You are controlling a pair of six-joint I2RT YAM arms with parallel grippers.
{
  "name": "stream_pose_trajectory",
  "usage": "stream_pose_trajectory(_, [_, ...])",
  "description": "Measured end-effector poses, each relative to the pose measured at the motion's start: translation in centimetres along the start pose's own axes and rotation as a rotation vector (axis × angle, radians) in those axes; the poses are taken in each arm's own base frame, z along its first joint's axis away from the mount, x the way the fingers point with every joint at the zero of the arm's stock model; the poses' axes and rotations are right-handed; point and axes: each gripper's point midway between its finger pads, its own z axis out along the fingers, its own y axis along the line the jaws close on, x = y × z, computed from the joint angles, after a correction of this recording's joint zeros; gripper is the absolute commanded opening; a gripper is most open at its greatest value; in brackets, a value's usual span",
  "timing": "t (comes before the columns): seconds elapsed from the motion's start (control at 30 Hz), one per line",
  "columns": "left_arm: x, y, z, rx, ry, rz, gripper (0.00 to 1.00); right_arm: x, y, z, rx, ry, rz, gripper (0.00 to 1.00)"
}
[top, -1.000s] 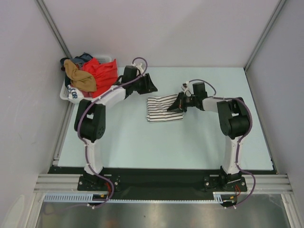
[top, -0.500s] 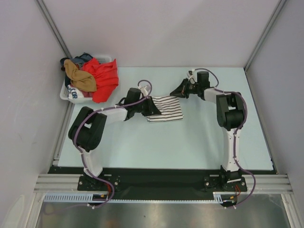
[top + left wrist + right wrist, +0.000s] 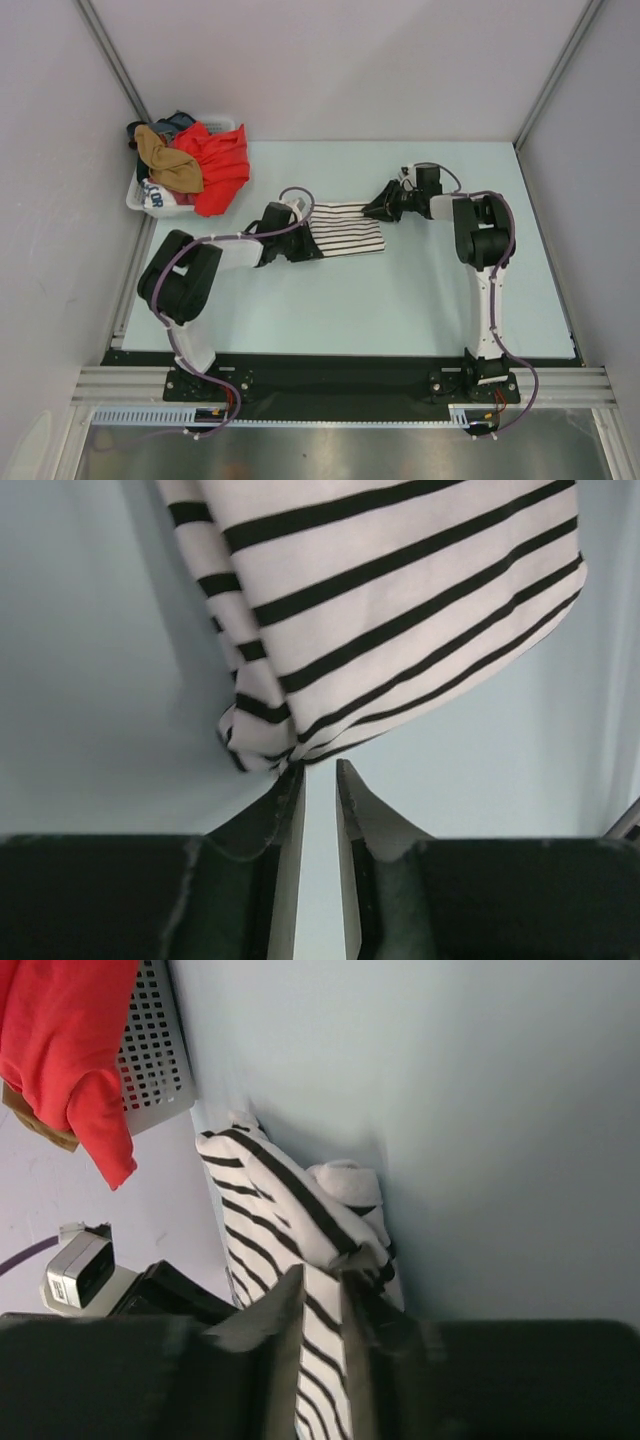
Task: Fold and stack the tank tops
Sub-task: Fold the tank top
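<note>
Striped tank top (image 3: 348,228) on table (image 3: 420,290).
Left gripper (image 3: 315,770) narrow, empty, at its 8 o'clock corner; right gripper (image 3: 320,1282) narrow at 2 o'clock, hold unclear.

The striped tank top (image 3: 348,228), white with thin black lines, lies folded flat mid-way across the counter (image 3: 400,290). The tan-brown tank top (image 3: 168,160) sits crumpled on the basket (image 3: 138,200) heap.

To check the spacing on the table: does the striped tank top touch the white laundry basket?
Apart. The top external view shows bare table between the striped tank top and the laundry basket.
</note>
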Motion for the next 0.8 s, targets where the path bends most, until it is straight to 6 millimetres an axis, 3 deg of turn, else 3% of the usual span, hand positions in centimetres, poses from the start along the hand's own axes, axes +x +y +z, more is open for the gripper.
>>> stream_pose_trajectory(0.07, [0.1, 0.4, -0.9, -0.034, -0.014, 0.008, 0.29, 0.0, 0.4, -0.9, 0.015, -0.021, -0.018, 0.49])
stream_pose_trajectory(0.17, [0.0, 0.7, -2.3, -0.07, -0.03, 0.023, 0.41, 0.2, 1.4, -2.4, 0.043, -0.053, -0.063, 0.55])
stream_pose_trajectory(0.3, [-0.8, 0.0, -5.1, -0.097, -0.083, 0.053, 0.57, 0.6, 2.9, -4.7, 0.107, -0.097, -0.13, 0.57])
stream_pose_trajectory(0.47, [-2.0, -0.8, -7.7, -0.117, -0.155, 0.085, 0.61, 0.8, 3.7, -7.0, 0.236, -0.158, -0.223, 0.54])
stream_pose_trajectory(0.57, [-2.1, -0.5, -9.0, -0.146, -0.19, 0.097, 0.62, 1.0, 2.8, -7.4, 0.341, -0.178, -0.268, 0.53])
stream_pose_trajectory(0.8, [-0.8, 1.1, -12.1, -0.222, -0.24, 0.103, 0.65, 3.3, -0.6, -6.2, 0.57, -0.113, -0.325, 0.51])
